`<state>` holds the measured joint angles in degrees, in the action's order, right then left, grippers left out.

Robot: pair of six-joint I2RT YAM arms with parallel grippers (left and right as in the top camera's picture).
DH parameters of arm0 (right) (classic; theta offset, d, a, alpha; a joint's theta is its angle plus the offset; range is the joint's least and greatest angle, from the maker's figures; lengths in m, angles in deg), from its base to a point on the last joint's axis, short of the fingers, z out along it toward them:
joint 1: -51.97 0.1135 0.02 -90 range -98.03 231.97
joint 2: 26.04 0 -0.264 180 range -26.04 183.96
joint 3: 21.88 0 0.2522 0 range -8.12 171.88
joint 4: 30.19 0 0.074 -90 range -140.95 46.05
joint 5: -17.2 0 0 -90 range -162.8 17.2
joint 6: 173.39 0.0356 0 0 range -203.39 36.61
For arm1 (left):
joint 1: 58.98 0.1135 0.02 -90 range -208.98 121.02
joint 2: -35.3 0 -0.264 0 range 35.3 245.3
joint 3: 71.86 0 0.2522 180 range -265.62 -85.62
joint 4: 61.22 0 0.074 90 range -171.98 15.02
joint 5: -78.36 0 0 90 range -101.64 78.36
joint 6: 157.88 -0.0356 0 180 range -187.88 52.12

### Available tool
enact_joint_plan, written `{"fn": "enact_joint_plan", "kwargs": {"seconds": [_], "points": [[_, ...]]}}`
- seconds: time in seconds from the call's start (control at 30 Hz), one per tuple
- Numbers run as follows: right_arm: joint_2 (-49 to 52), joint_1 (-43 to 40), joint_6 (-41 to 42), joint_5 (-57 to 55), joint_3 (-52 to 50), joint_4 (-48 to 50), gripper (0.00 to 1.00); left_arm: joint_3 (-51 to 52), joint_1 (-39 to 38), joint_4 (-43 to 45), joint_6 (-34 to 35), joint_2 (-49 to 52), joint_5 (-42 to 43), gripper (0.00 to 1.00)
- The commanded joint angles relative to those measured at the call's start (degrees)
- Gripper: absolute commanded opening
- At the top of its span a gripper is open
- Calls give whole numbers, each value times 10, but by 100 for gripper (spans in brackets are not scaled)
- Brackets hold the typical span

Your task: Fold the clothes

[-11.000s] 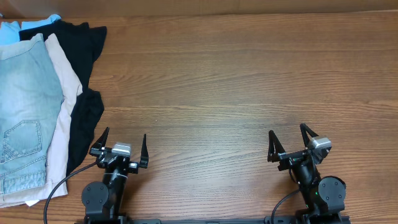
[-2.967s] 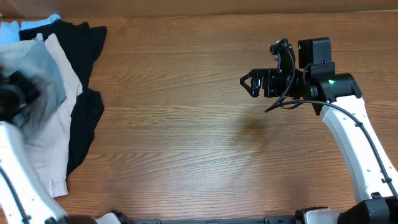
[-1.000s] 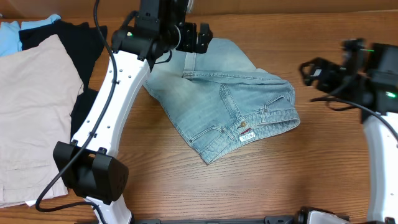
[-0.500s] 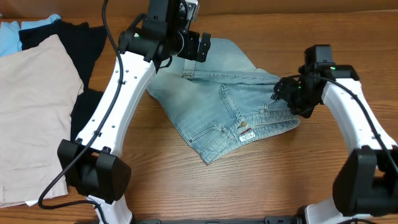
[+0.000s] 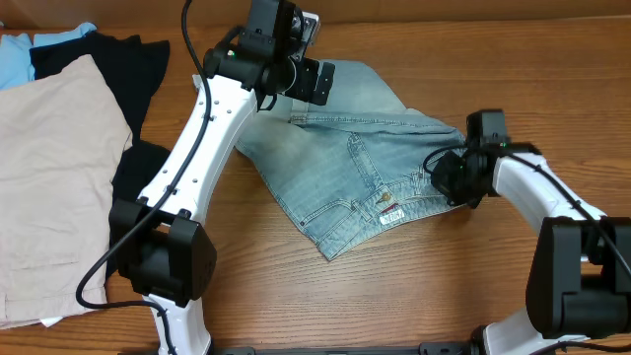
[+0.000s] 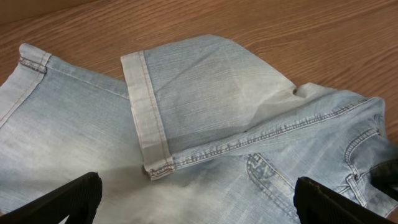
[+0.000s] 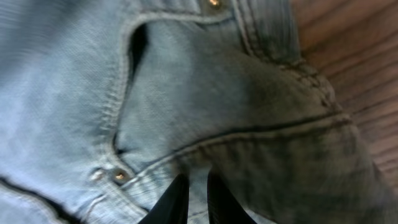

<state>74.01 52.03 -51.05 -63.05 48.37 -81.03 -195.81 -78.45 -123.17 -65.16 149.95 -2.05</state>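
Note:
The light blue denim shorts (image 5: 365, 168) lie crumpled in the middle of the table, with one leg hem folded over (image 6: 146, 118). My left gripper (image 5: 314, 81) hovers open above that upper leg; its fingertips stand wide apart over the cloth (image 6: 199, 196) and hold nothing. At the shorts' right end, by the waistband and pocket, my right gripper (image 5: 449, 177) is down on the fabric. In the right wrist view its two fingers (image 7: 197, 199) stand almost together with a thin pinch of denim (image 7: 205, 93) between them, near a pocket rivet.
Larger beige shorts (image 5: 49, 177) lie flat at the left edge. A black garment (image 5: 138, 89) lies beside and under them, and a light blue cloth (image 5: 20, 54) sits at the far left corner. Bare wood table (image 5: 394, 296) shows in front.
My right arm has swung in from the right onto the shorts' waistband end, and its jaws have closed on the denim. The left gripper stays open over the leg, shifted slightly right.

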Motion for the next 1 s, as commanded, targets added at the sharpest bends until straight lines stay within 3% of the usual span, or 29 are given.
{"fn": "enact_joint_plan", "kwargs": {"seconds": [0.0,0.27,0.57,0.7,0.8,0.97], "points": [[5,2,25,-8,-33,39,15,-1,0,2,-15,5,-12,100],[15,-25,52,-63,-47,35,15,-1,0,1,-16,5,-13,100],[15,-177,3,-43,-46,4,18,0,-1,-15,-41,10,-12,100],[15,-258,-45,-16,-31,5,27,0,-3,-26,-60,28,-3,100],[14,-312,-105,48,0,-7,34,0,-10,-37,-131,45,17,100],[14,-340,-179,101,102,-111,56,0,-29,-48,-214,94,31,100]]}}
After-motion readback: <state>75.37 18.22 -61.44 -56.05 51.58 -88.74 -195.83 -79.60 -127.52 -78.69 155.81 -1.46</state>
